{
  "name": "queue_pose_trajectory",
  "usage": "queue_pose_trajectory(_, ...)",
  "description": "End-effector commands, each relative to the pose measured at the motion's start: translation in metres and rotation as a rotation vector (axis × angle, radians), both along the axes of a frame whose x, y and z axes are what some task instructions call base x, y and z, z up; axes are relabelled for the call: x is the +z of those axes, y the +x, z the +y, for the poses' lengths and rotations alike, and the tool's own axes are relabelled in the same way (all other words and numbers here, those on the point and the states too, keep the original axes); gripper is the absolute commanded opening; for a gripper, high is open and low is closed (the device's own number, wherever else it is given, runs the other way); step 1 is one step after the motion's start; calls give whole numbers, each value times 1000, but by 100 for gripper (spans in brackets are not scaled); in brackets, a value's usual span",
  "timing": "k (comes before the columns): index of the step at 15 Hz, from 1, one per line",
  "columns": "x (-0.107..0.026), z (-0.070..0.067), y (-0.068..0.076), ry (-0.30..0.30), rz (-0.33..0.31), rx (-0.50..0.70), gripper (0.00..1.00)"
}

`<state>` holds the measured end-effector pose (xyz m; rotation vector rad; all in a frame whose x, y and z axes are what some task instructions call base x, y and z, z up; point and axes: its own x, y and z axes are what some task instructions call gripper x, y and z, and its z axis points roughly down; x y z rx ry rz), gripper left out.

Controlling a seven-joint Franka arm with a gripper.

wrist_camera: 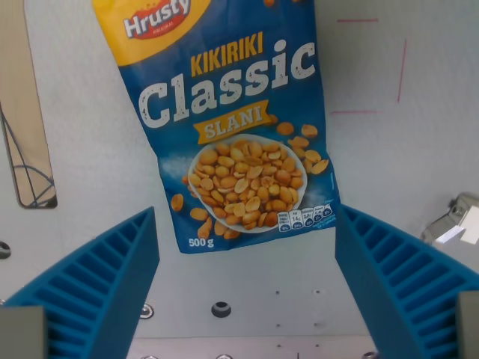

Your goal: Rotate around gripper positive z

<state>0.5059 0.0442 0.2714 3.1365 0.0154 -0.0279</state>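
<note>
Here, the wrist view looks straight down on a pale table (75, 149), where a blue peanut bag (232, 120) lies flat, its top running out of the upper edge of the picture and its lower edge reaching toward the middle. The bag is tilted a little, its bottom leaning toward the wrist view's right. It bears a yellow patch with the word Hrusty, then KIKIRIKI, Classic and SLANI, a picture of a white bowl of peanuts, and 500 g near its lower left corner. The hand (247, 288) is spread wide, with nothing between its two ribbed blue fingers (105, 284), which rise from the bottom corners, one on each side. The bag's lower edge sits just above the gap between them, near both fingertips; whether it touches them cannot be told. Thin red lines (374, 67) are marked on the table at the upper right. A grey metal piece (456, 224) shows at the right edge, and a tan strip (22, 105) at the left edge.
</note>
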Motion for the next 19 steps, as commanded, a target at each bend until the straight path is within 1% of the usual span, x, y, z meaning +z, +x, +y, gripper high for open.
queue_pose_trajectory(1,2,0,0,-2,-5,-152,100)
queue_pose_trajectory(19,2,0,0,-6,-6,-392,100)
